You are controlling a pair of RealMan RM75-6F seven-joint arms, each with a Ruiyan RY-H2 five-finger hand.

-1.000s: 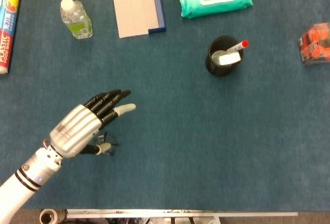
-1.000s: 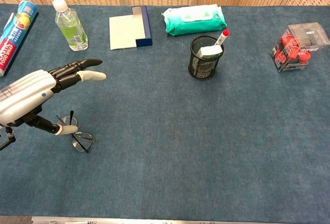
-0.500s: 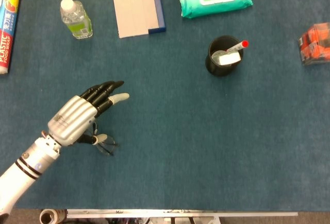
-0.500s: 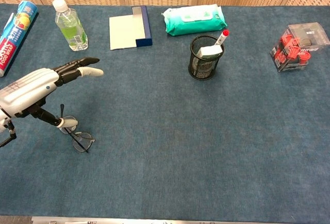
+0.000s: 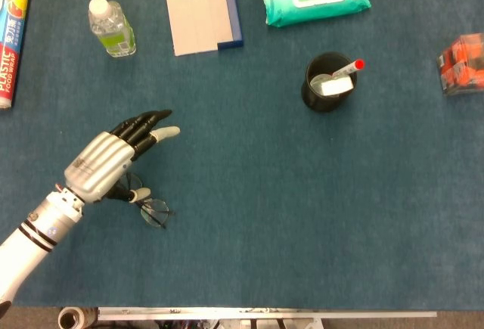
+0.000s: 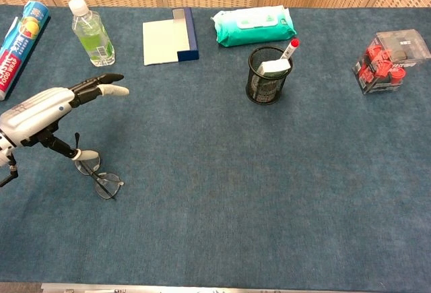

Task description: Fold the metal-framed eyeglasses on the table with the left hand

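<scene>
The metal-framed eyeglasses (image 5: 153,209) (image 6: 101,177) lie on the blue table at the front left, lenses towards the table. One thin temple sticks up beside the thumb in the chest view. My left hand (image 5: 106,164) (image 6: 39,112) hovers just left of and above them. Its fingers (image 6: 101,87) are stretched out straight and together and hold nothing. The thumb points down and its pale tip is above the lenses. My right hand is not visible in either view.
At the back stand a water bottle (image 6: 91,31), a grey and blue notebook (image 6: 168,36) and a green wipes pack (image 6: 252,25). A black mesh pen cup (image 6: 267,74) sits mid-table, a red-filled clear box (image 6: 387,60) far right, a food wrap roll (image 6: 20,40) far left.
My left hand has drifted left and away from the table's front edge, uncovering more of the eyeglasses. The upright temple has shifted left along with the thumb.
</scene>
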